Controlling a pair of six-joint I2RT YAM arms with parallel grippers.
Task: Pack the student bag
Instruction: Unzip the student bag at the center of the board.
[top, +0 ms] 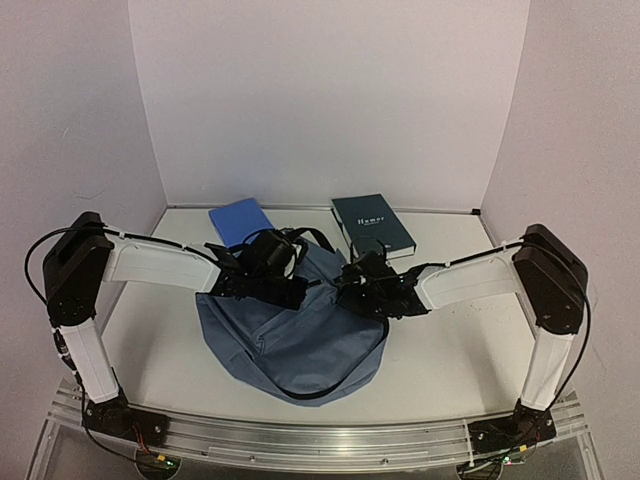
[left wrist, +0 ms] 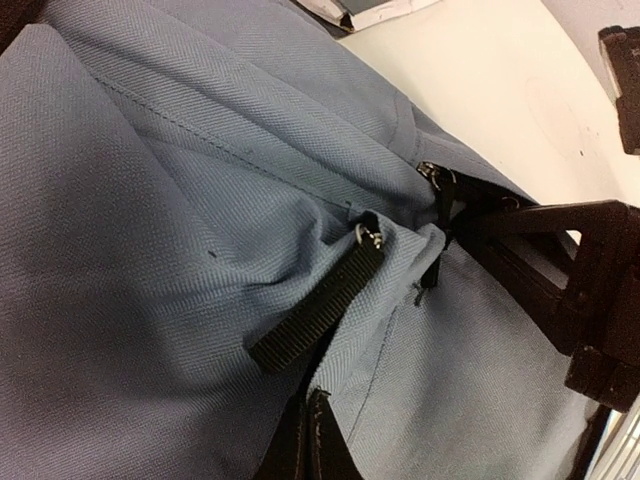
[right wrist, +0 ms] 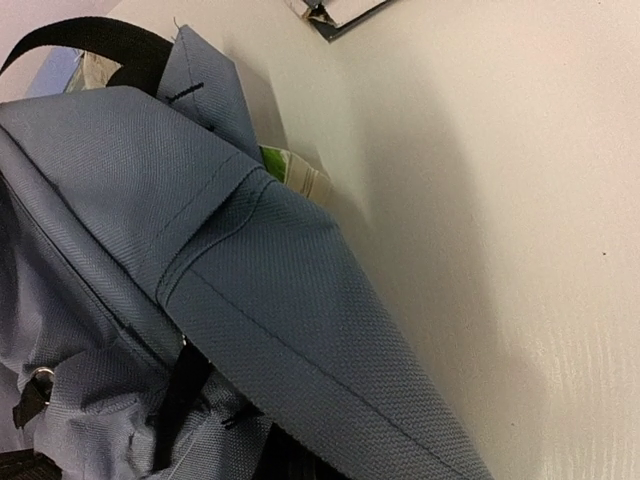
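The slate-blue student bag (top: 290,340) lies flat mid-table, its top toward the far side. My left gripper (top: 288,290) rests on its upper left. In the left wrist view its fingers (left wrist: 308,435) are pressed together on a fold of bag fabric (left wrist: 150,200), just below a ribbed black zipper pull (left wrist: 315,315). My right gripper (top: 352,292) is at the bag's upper right, its tips closed on the fabric beside a second zipper slider (left wrist: 435,178). In the right wrist view a bag flap (right wrist: 280,290) covers its fingers. A green-and-white item (right wrist: 292,172) peeks from under the flap.
A light blue book (top: 241,217) lies at the back, left of the bag's top. A dark teal hardcover (top: 372,224) lies at the back right; its corner shows in the right wrist view (right wrist: 335,15). White walls enclose the table on three sides.
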